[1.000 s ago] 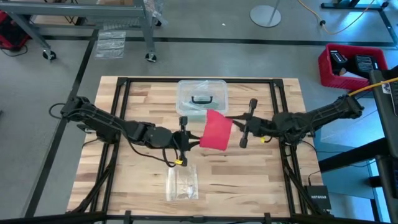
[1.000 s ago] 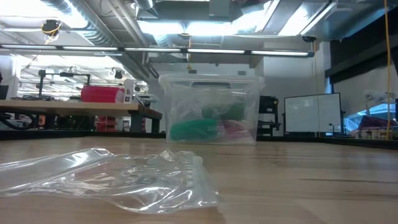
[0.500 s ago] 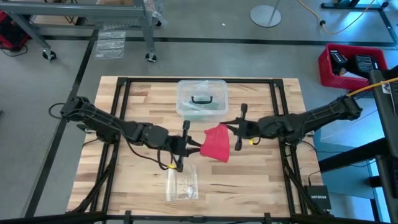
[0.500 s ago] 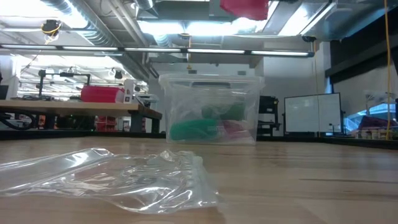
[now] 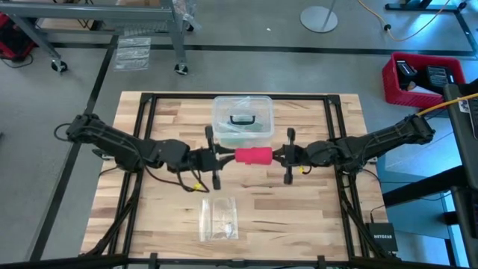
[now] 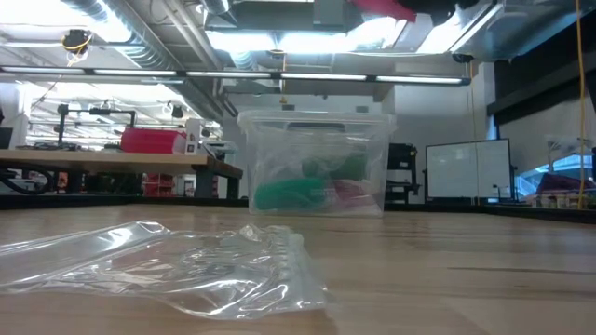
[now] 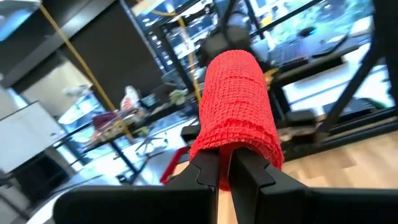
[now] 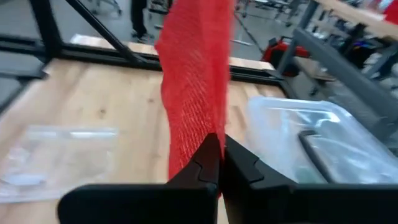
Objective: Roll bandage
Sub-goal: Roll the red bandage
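Note:
The red bandage (image 5: 254, 155) shows from above as a short red band held aslant in the air over the table's middle, between my two grippers. It also shows at the top of the low view (image 6: 386, 6). My left gripper (image 5: 233, 156) is shut on its left end and my right gripper (image 5: 275, 155) on its right end. In the left wrist view the bandage (image 7: 237, 106) runs away from the shut fingers. In the right wrist view it (image 8: 194, 74) stands as a ribbed strip over the shut fingers. My left gripper pinches the bandage's left end (image 7: 231, 148) between its two fingers, coming level from the table's left. The bandage is lifted clear of the table and runs on toward the other gripper. My right gripper pinches the bandage's right end (image 8: 198, 134) between its two fingers, coming level from the table's right. The strip is lifted clear and spans the gap to the left gripper.
A clear plastic box with a black handle (image 5: 241, 118) stands just beyond the bandage toward the far edge; it holds green and red things (image 6: 298, 194). A small clear plastic bag (image 5: 219, 218) lies on the wood near the front edge.
The bandage showed a broad flat face from above; it has turned about and drawn in to a narrow slanting band between the grippers. My right gripper has gone down, my left gripper a little toward the far edge. Both have kept shut on the bandage.

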`<state>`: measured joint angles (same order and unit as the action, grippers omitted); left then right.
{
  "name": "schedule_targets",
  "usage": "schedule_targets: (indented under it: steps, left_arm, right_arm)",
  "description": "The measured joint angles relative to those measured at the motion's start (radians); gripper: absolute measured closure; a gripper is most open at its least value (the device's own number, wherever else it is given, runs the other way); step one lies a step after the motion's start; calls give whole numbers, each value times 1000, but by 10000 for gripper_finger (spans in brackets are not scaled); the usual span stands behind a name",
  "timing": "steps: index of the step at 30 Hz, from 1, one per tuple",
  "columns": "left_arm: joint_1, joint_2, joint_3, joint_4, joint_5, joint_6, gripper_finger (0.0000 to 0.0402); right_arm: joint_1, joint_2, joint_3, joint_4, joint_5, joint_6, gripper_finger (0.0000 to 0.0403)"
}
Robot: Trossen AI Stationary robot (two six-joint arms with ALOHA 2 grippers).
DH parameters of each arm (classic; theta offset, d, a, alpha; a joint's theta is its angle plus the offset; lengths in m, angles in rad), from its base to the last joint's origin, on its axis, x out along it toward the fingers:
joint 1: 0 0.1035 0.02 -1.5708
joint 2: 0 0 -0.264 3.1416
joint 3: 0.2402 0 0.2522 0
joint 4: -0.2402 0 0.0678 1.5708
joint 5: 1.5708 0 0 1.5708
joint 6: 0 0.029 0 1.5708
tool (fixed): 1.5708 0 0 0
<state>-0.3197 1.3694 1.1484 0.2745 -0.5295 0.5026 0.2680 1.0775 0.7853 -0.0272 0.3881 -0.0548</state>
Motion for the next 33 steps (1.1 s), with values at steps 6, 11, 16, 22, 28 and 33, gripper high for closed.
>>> schedule_targets:
  steps: [6,11,16,22,28,33]
  left_arm:
    - [49,9,1,-32,-31,4,391]
    - [67,9,1,-52,-34,4,391]
    - [64,9,1,-57,-32,18,391]
    - [59,9,2,-68,-32,22,391]
    - [59,9,2,-84,-32,11,391]
    - [59,9,2,-78,-31,11,391]
  right_arm:
    - [0,0,0,22,-86,119,396]
    - [0,8,-2,21,-71,279,370]
    - [-1,5,-2,42,-39,289,276]
    - [0,-37,-1,54,14,228,173]
    - [0,-88,-1,56,2,180,136]
    - [0,-111,-1,-4,16,131,135]
